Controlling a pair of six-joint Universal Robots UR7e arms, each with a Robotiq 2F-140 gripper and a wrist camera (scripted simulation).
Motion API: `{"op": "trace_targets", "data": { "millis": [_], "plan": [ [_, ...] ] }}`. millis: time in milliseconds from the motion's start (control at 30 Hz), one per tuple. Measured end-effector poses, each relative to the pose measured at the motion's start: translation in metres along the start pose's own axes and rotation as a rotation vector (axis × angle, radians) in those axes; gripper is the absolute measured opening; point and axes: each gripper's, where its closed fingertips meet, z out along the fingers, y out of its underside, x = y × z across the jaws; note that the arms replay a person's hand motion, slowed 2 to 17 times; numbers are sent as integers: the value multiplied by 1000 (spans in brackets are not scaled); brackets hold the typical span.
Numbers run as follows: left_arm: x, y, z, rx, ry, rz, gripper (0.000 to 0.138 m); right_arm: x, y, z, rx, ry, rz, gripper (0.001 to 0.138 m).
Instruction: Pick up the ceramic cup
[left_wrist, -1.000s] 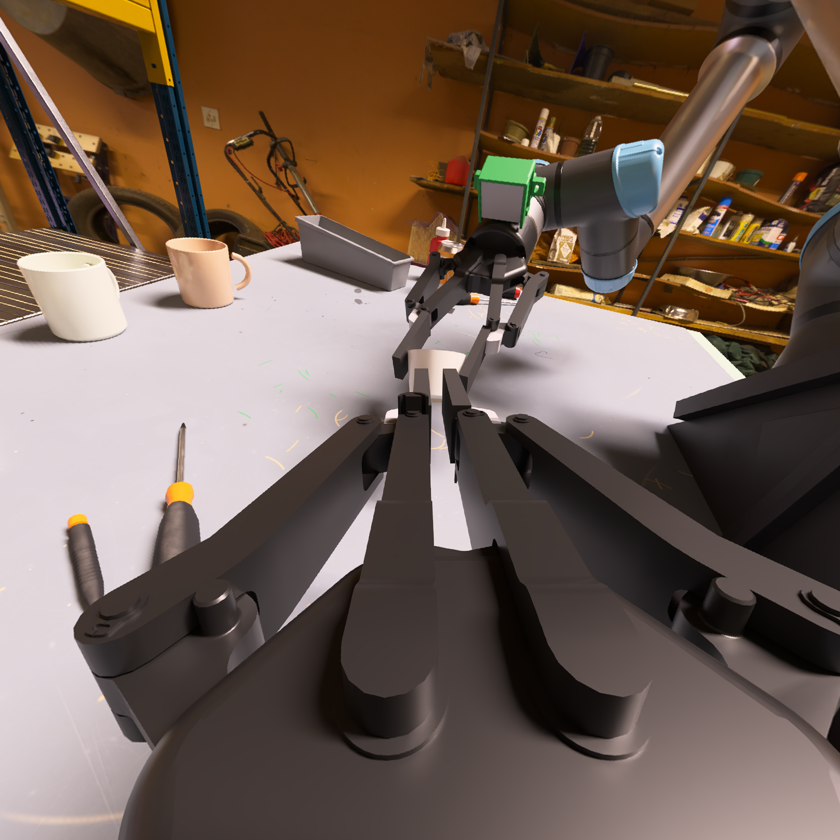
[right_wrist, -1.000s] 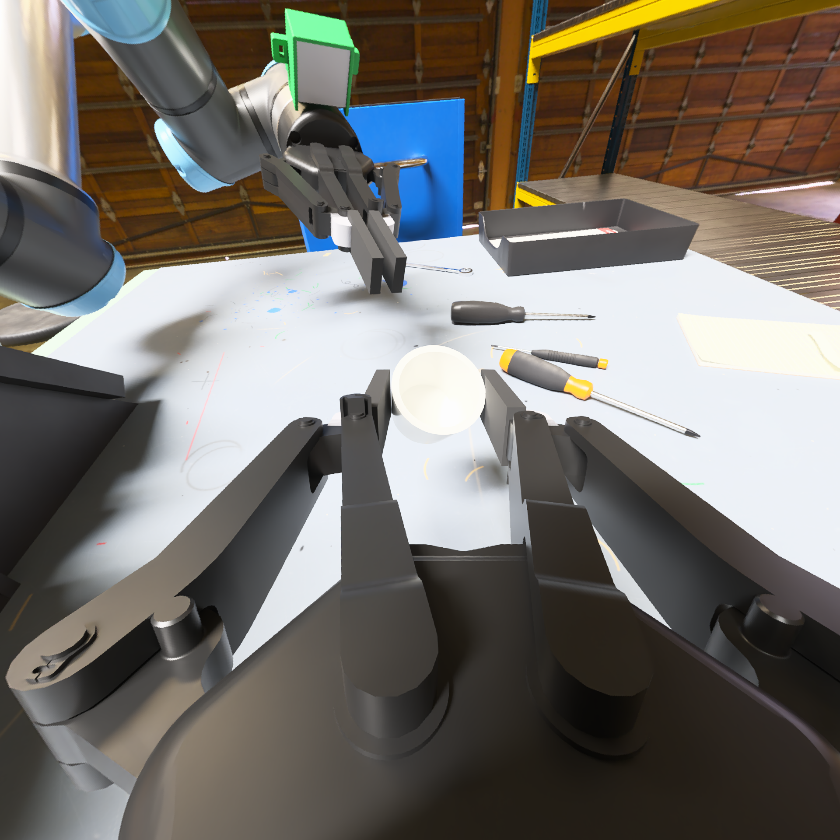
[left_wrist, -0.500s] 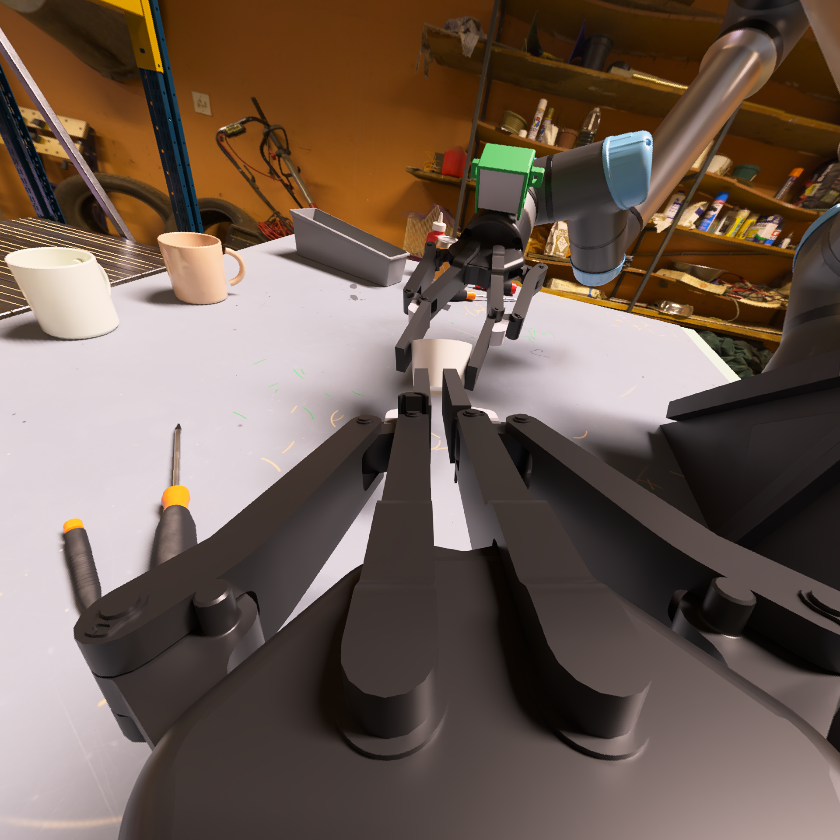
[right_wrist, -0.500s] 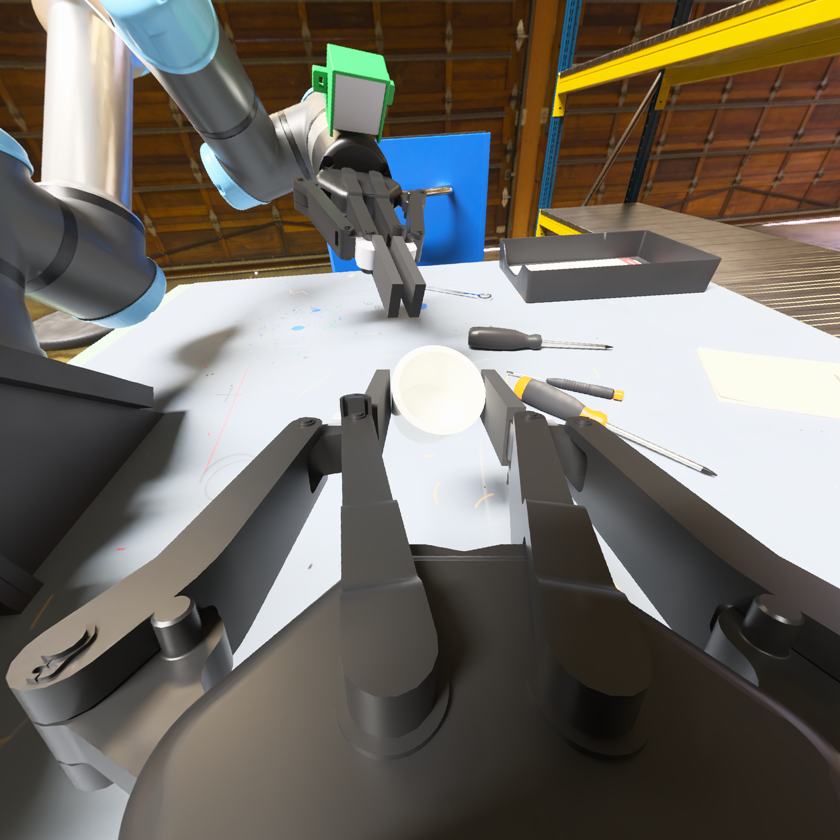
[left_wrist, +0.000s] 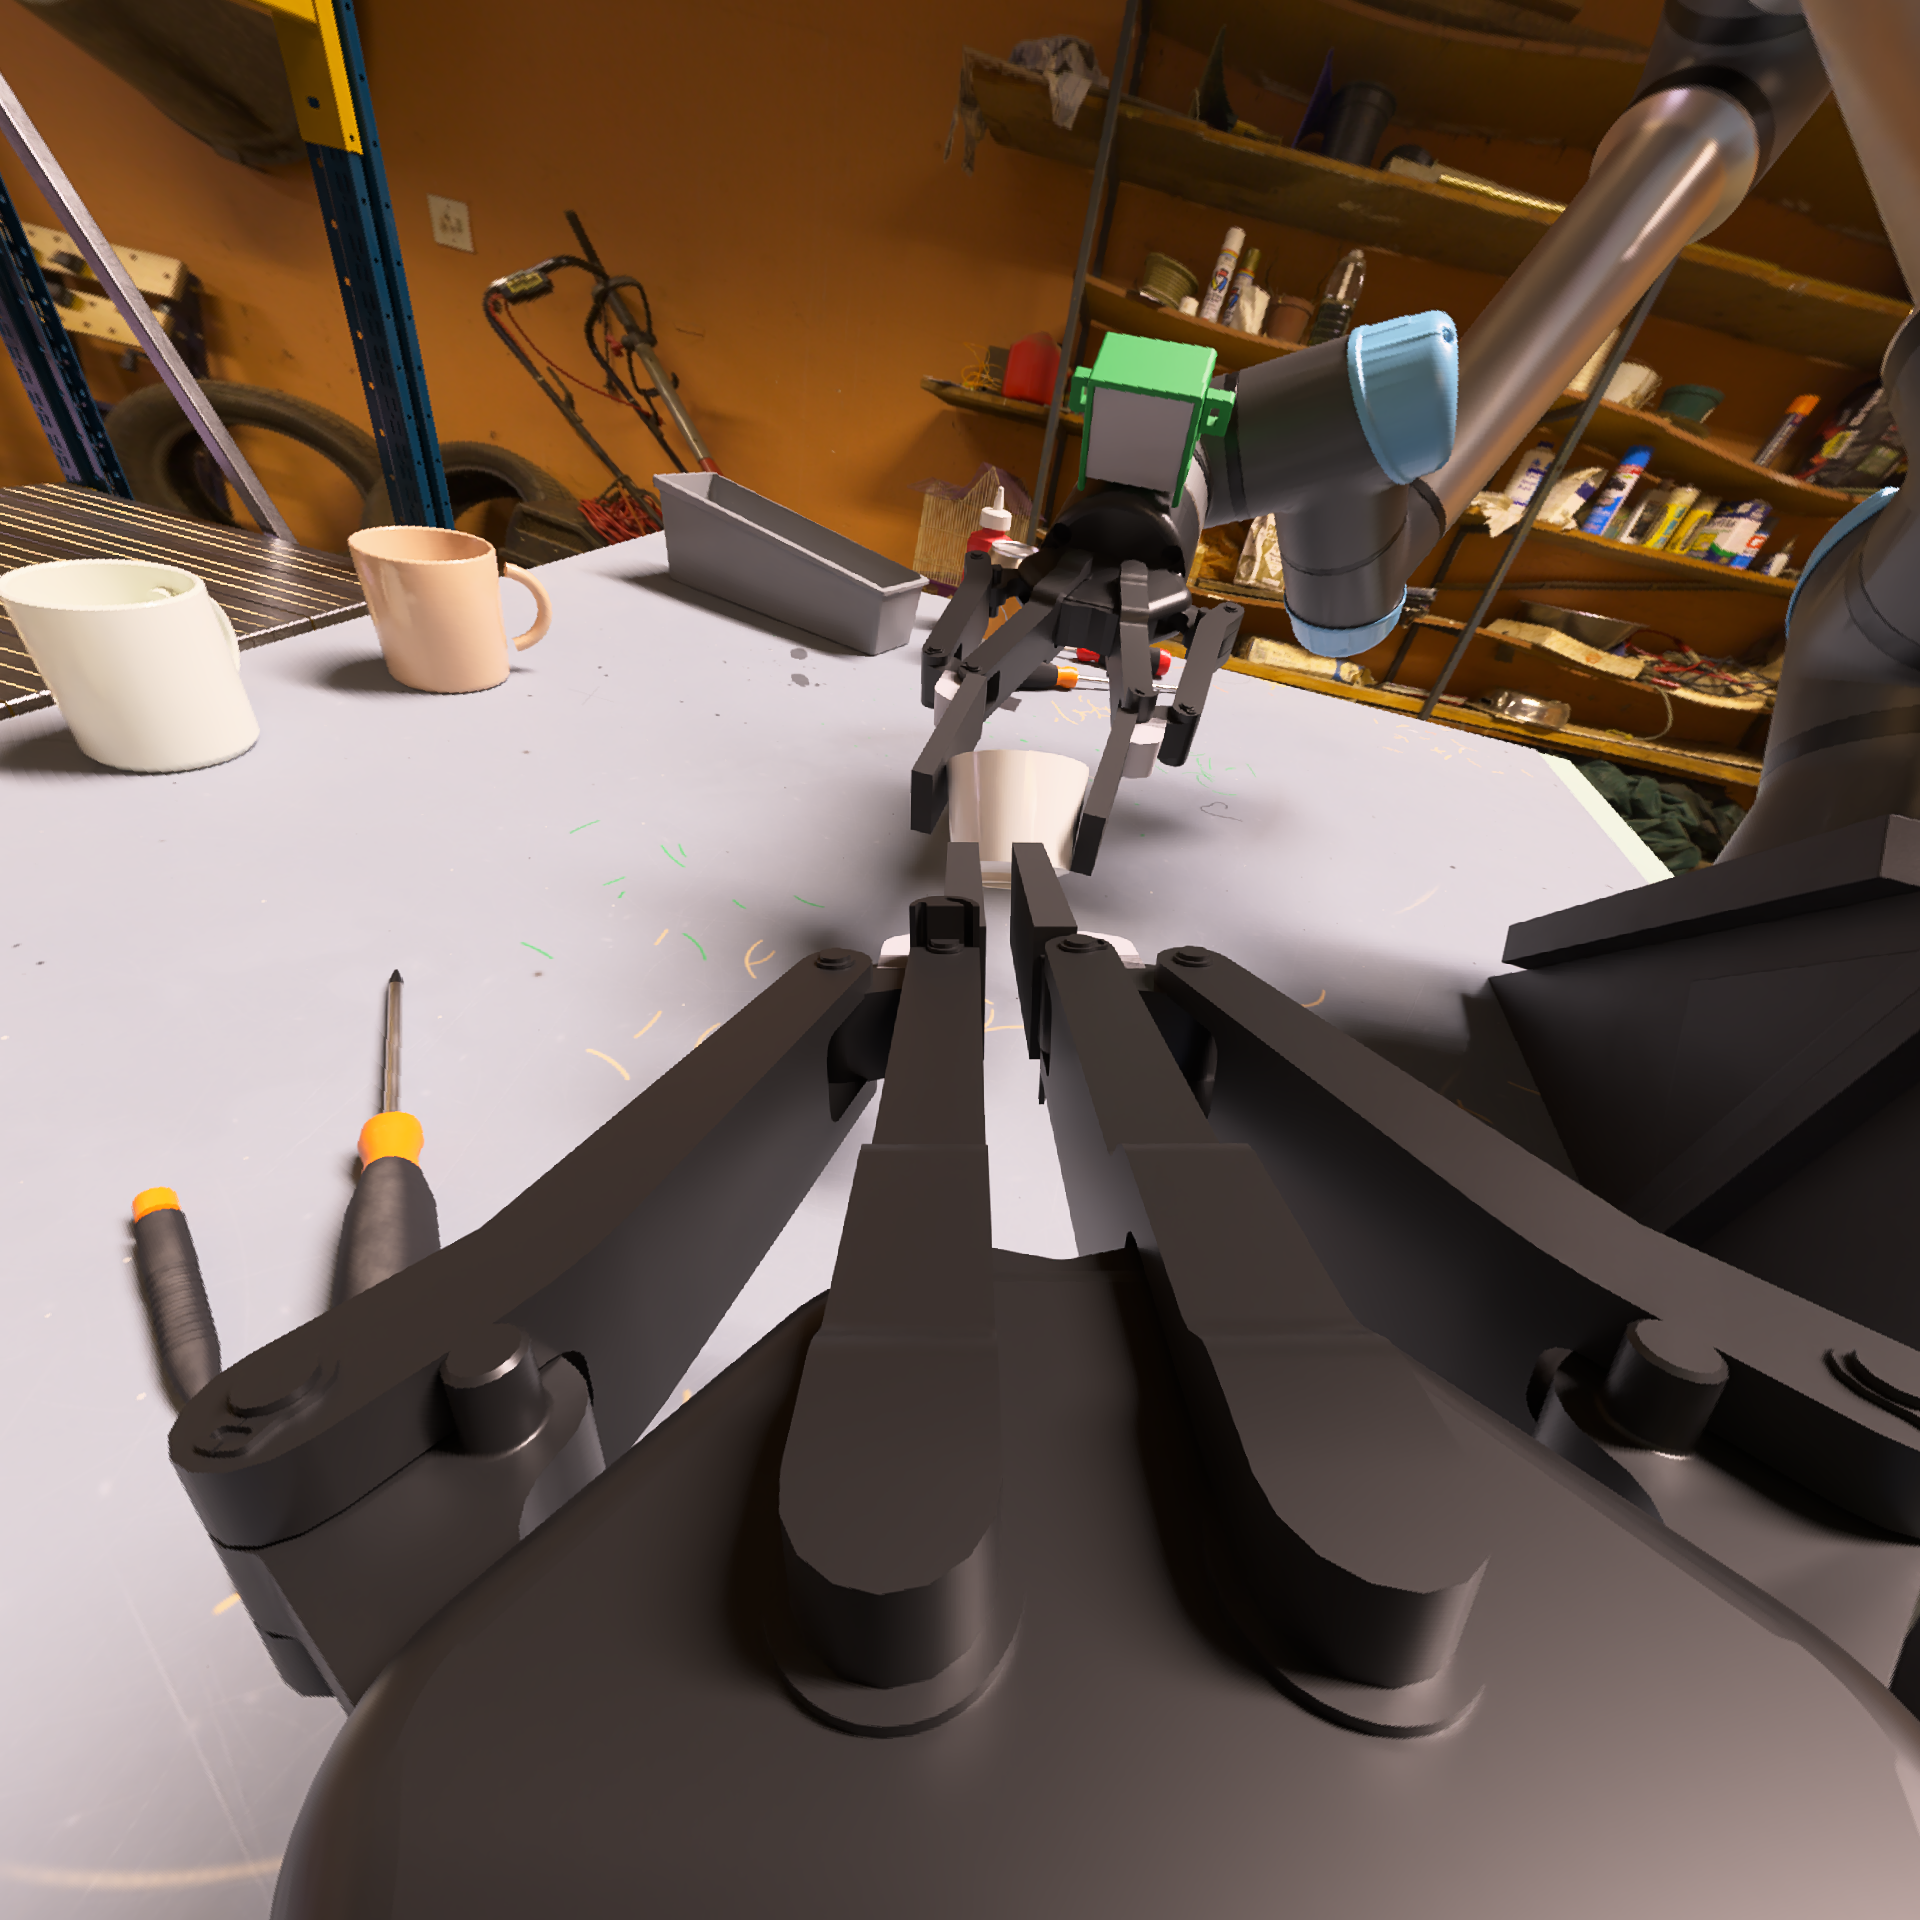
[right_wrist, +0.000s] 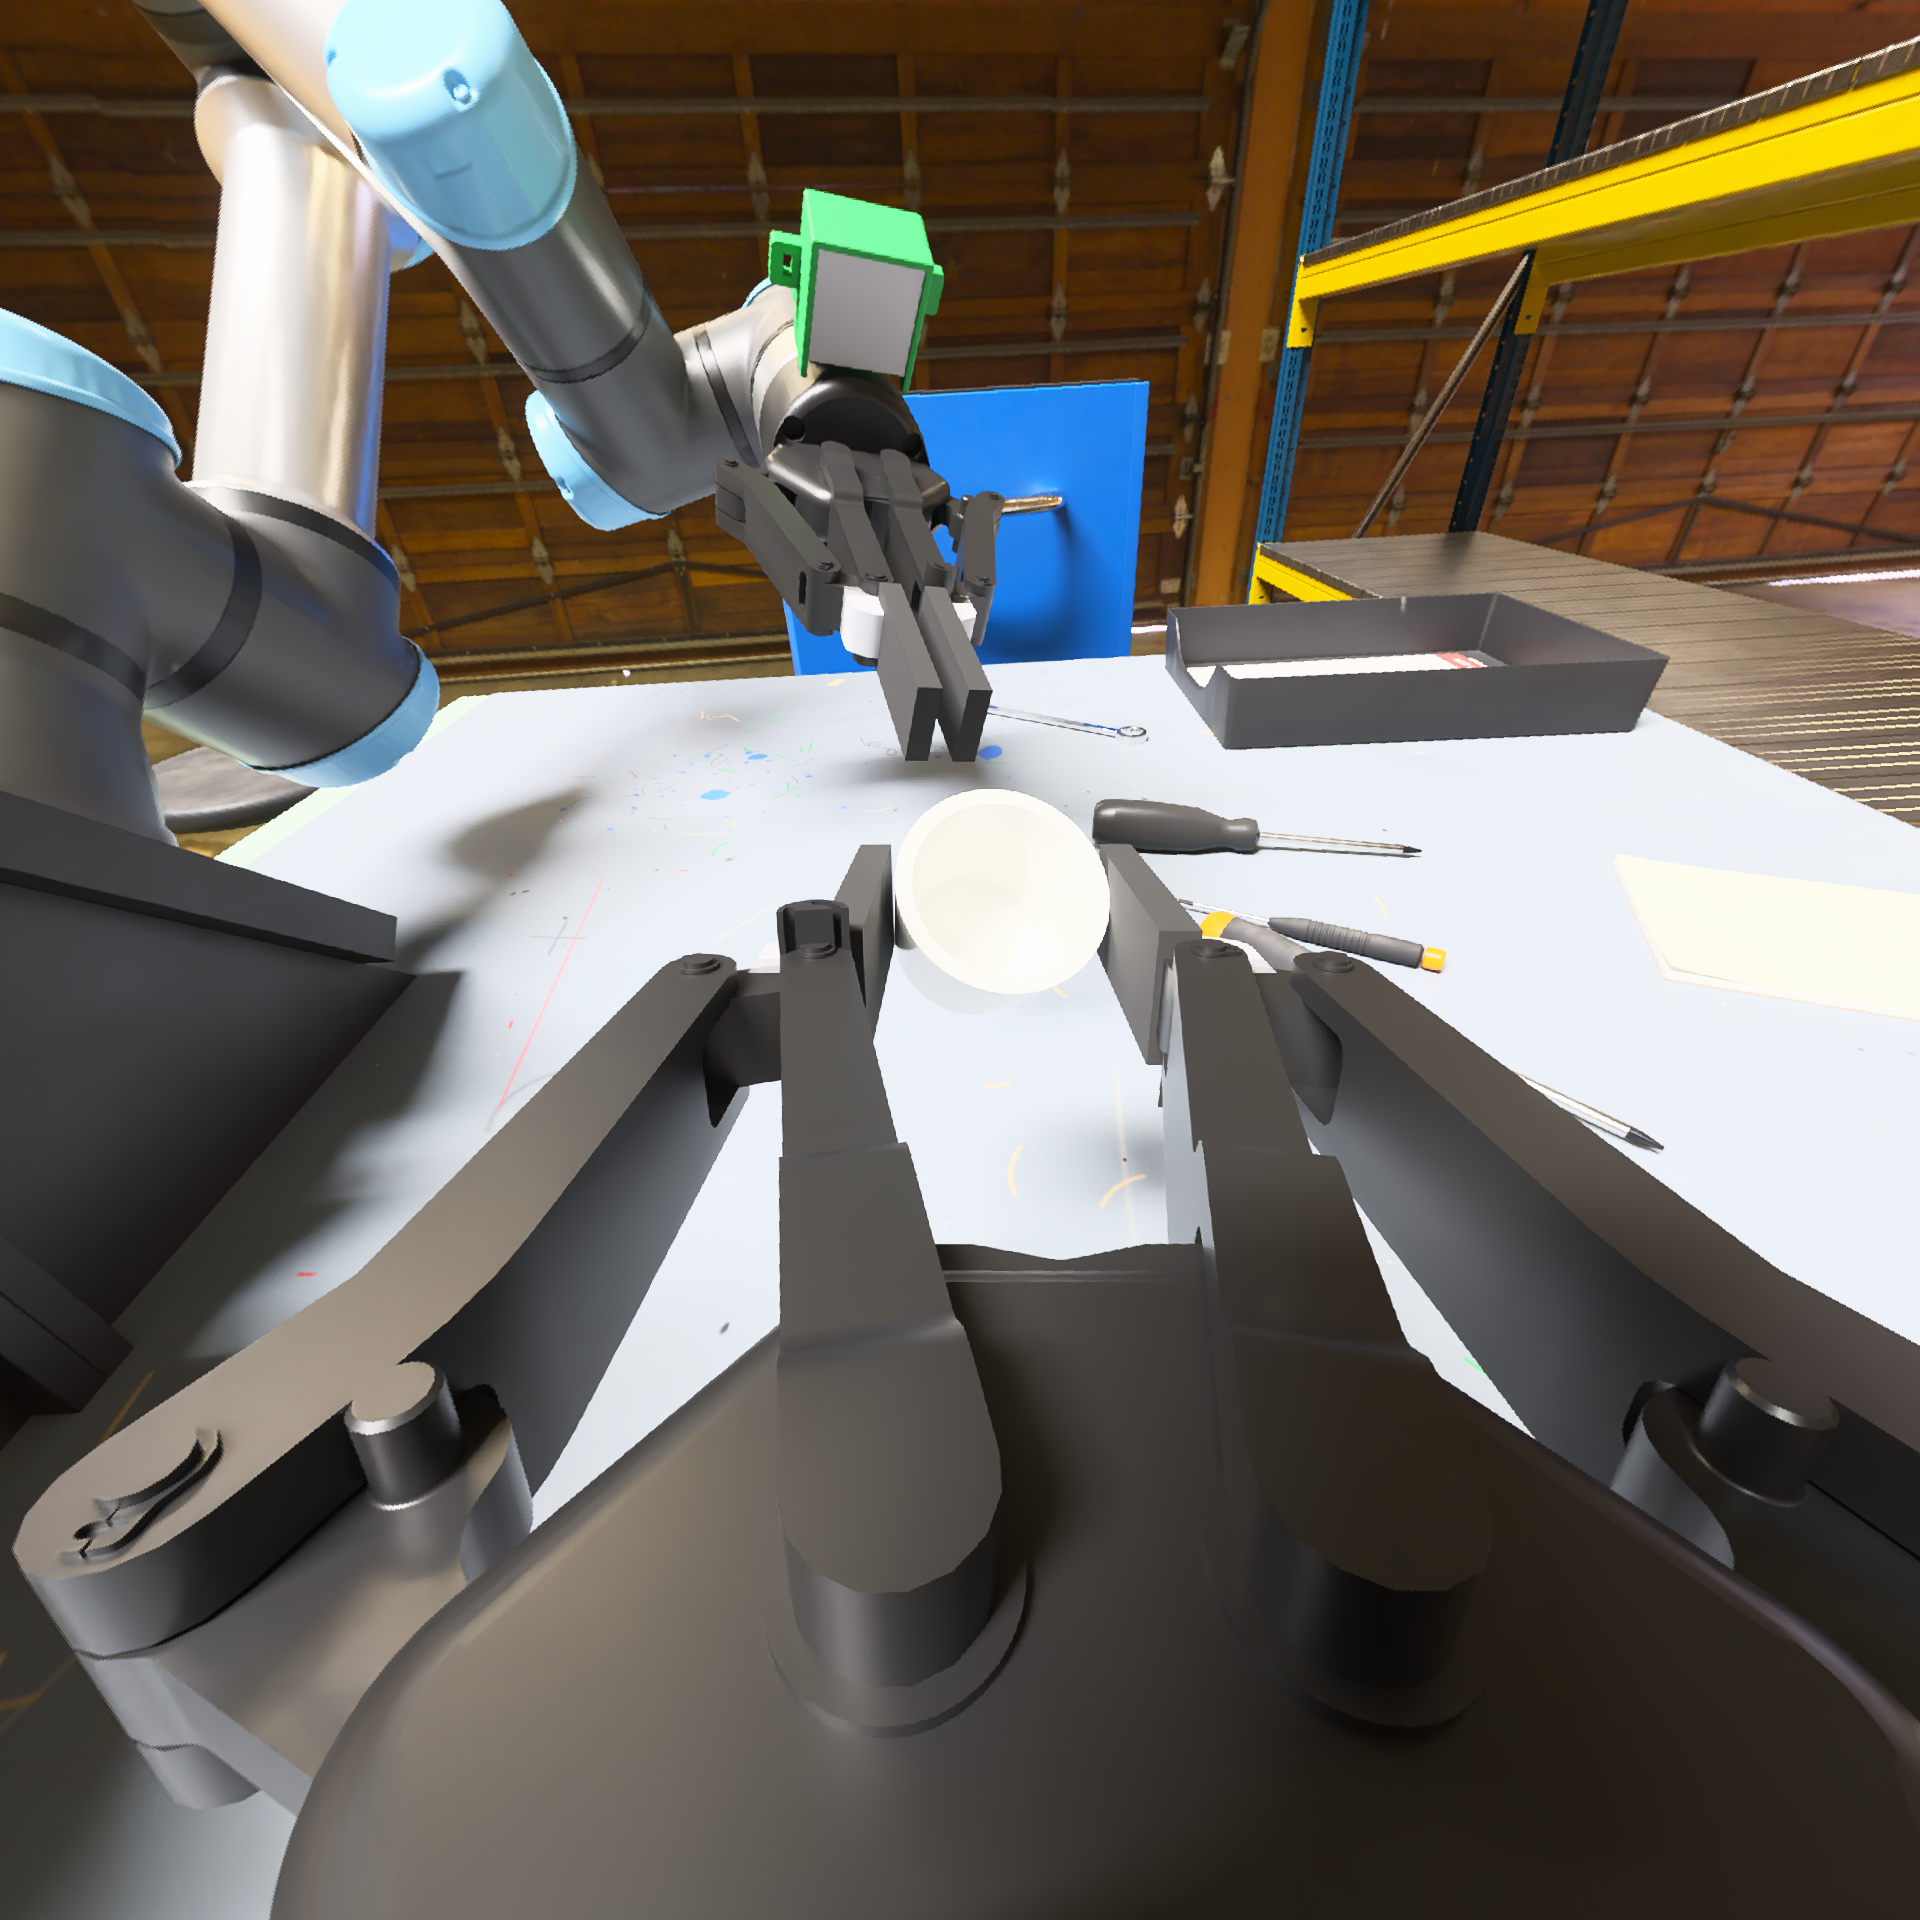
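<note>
A white handleless ceramic cup (right_wrist: 997, 914) sits between the two fingers of my right gripper (right_wrist: 1000, 883), which is shut on its sides. The cup's mouth faces the right wrist camera, and the cup hangs slightly above the grey table (right_wrist: 727, 1039) with its shadow beneath. In the left wrist view the cup (left_wrist: 1016, 800) shows between the right gripper's fingers (left_wrist: 935, 769). My left gripper (left_wrist: 994, 868) is shut and empty, just in front of the cup. It also shows in the right wrist view (right_wrist: 940, 717), beyond the cup.
A cream mug (left_wrist: 125, 665), a peach mug (left_wrist: 436, 608) and a grey bin (left_wrist: 779, 577) stand at the far left. Two screwdrivers (left_wrist: 384, 1174) lie near left. A grey tray (right_wrist: 1434, 675), a black screwdriver (right_wrist: 1195, 831), a wrench (right_wrist: 1070, 722) and a paper sheet (right_wrist: 1787, 935) lie right of the cup.
My right gripper has risen a little with the cup held in it. The left gripper stays shut and has drifted slightly.
</note>
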Motion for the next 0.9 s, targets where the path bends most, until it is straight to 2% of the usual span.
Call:
{"op": "trace_targets", "data": {
  "millis": [900],
  "plan": [
    [7,-7,1,7,21,-1,9,-4,-6,-2,27,-23,-13,53]
  ]
}}
